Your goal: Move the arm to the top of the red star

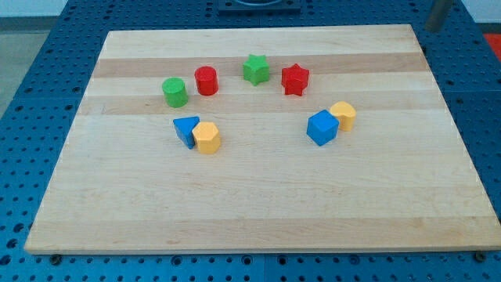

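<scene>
Only a short stretch of the dark rod [438, 14] shows at the view's top right corner; my tip cannot be made out.

star [295, 79] right of star [255, 69] | cylinders [206, 81] left | two pairs nearer bottom

The tabletop [258, 211] is pale wood with faint lengthwise bands of lighter and slightly darker grain, and around its edges lies a blue perforated surface [31, 70] dotted with regular dark holes. Toward the far edge sit a green cylinder [174, 92], a red cylinder [206, 81], a green star [255, 69] and a red star [295, 79]. Nearer the middle are a blue triangular block [185, 129] with a yellow block [207, 137], and a blue cube [322, 128] with another yellow block [343, 115].
</scene>
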Controlling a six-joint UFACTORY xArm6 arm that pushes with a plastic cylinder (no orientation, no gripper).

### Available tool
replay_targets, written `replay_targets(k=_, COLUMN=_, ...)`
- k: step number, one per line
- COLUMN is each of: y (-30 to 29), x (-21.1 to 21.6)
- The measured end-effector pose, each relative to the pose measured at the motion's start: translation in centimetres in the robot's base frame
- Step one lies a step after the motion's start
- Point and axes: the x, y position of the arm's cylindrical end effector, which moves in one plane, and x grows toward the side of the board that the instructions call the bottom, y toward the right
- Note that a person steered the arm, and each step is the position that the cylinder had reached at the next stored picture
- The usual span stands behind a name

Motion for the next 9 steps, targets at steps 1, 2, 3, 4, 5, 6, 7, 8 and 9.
replay_targets(k=1, y=1.5, x=0.2)
replay_targets(k=2, y=-0.1, x=0.8)
replay_targets(k=3, y=-10.3, x=0.9)
replay_targets(k=4, y=-10.8, x=0.8)
replay_targets(k=5, y=-10.9, x=-1.1)
replay_targets(k=6, y=-11.2, x=-1.1)
replay_targets(k=7, y=-15.2, x=-0.9)
replay_targets(k=8, y=-20.7, x=-0.6)
replay_targets(k=9, y=-13.1, x=0.2)
